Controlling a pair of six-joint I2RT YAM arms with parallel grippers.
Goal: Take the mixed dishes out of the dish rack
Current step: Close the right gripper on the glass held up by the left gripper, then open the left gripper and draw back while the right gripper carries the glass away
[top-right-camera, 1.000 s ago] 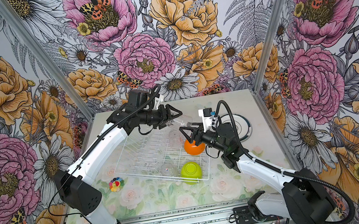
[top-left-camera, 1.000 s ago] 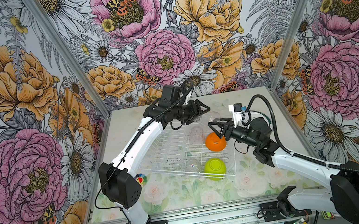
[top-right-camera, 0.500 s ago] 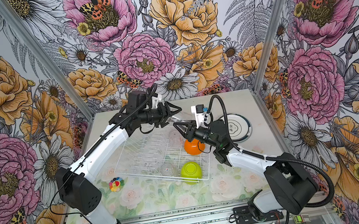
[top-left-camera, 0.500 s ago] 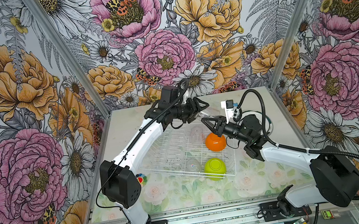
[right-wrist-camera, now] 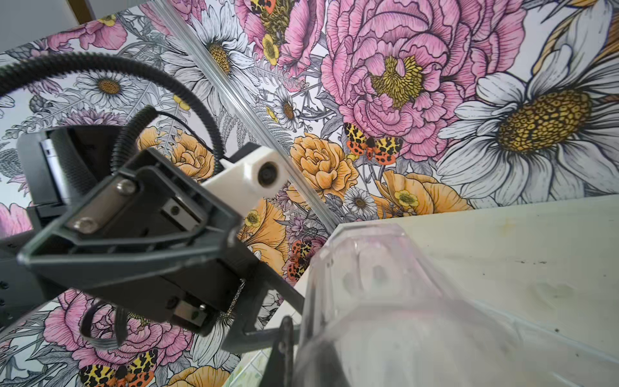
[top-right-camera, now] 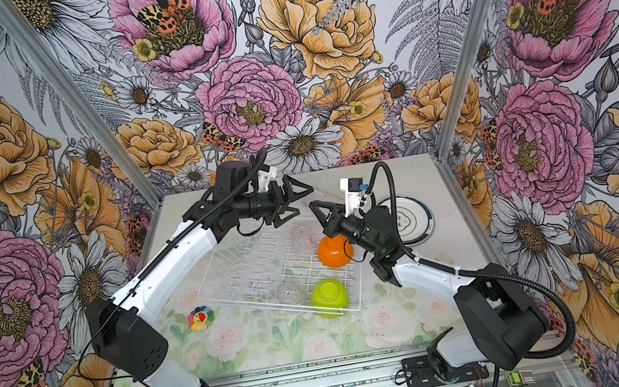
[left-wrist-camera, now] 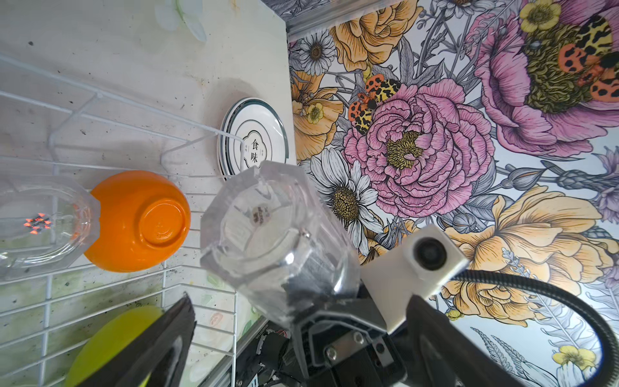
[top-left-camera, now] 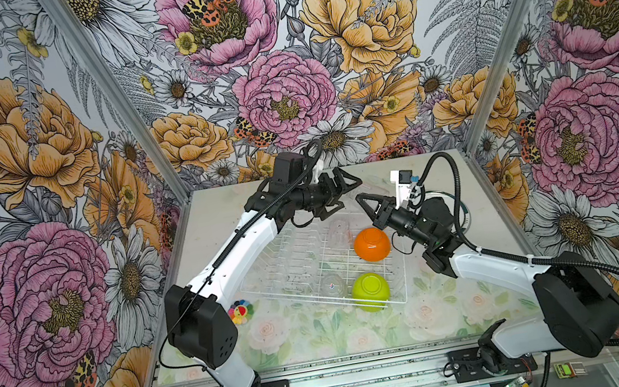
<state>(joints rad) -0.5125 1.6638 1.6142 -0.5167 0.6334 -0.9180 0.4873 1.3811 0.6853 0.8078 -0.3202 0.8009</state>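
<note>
Handover complete: left gripper [top-left-camera: 348, 195] has opened wide, releasing the clear cup [left-wrist-camera: 268, 234]; right gripper [top-left-camera: 361, 198] now pinches its wall, ready to carry it off the dish rack [top-left-camera: 296, 255].

A clear plastic cup [right-wrist-camera: 385, 301], blurred and very close, is pinched at its near end by the right gripper [right-wrist-camera: 301, 351], one dark finger outside the wall and one showing through it. Just beside the cup hangs the left gripper [right-wrist-camera: 207, 268], black, with a white camera block [right-wrist-camera: 254, 176] mounted on it. Behind them are the pale worktop [right-wrist-camera: 519, 248], seen at its back corner, and the flowered walls [right-wrist-camera: 402, 83].
</note>
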